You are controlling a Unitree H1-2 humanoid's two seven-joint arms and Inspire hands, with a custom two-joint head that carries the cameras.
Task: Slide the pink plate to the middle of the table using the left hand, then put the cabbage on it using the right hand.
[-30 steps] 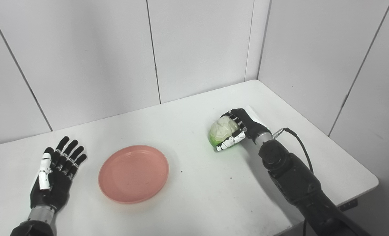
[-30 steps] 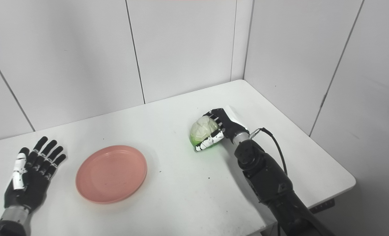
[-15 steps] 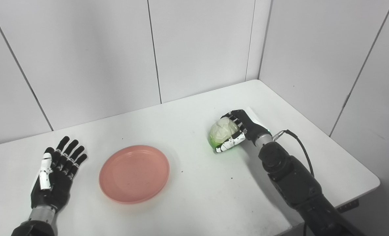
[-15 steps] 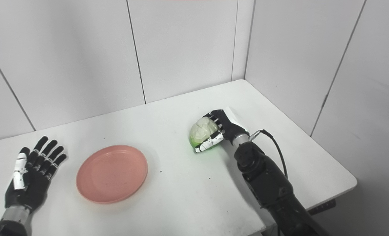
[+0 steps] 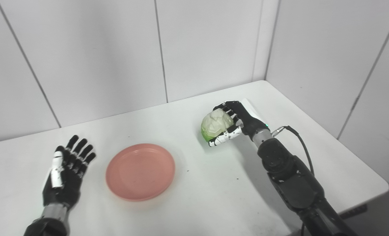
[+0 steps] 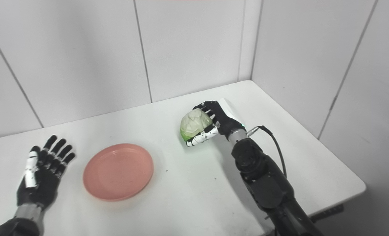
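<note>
In the left eye view the right hand (image 5: 235, 124) has its fingers and thumb wrapped around the cabbage (image 5: 215, 124), a pale head with a green underside, held on the right half of the white table (image 5: 214, 196); whether it has cleared the tabletop or rests on it cannot be told for sure, though the shadow beneath suggests a small gap. The pink plate (image 5: 140, 171) lies flat and bare toward the left of the table's middle, down and to the left of the cabbage, with open tabletop between them. That is the relation the placing turns on: the loaded hand would need to carry its load leftward and toward the robot to come over the dish. The left hand (image 5: 66, 177) lies with its fingers spread, holding nothing, just beside the plate's left rim but not touching it. In the right eye view the same layout reads: the right hand (image 6: 219, 123) is closed on the cabbage (image 6: 194, 126), and the plate (image 6: 118, 171) sits well apart from it to the lower left, nearer the empty left hand (image 6: 42, 178) than the loaded right one. The cabbage is roundish, so no long axis matters; I judge it could roll on the shallow plate if let go off-centre.
</note>
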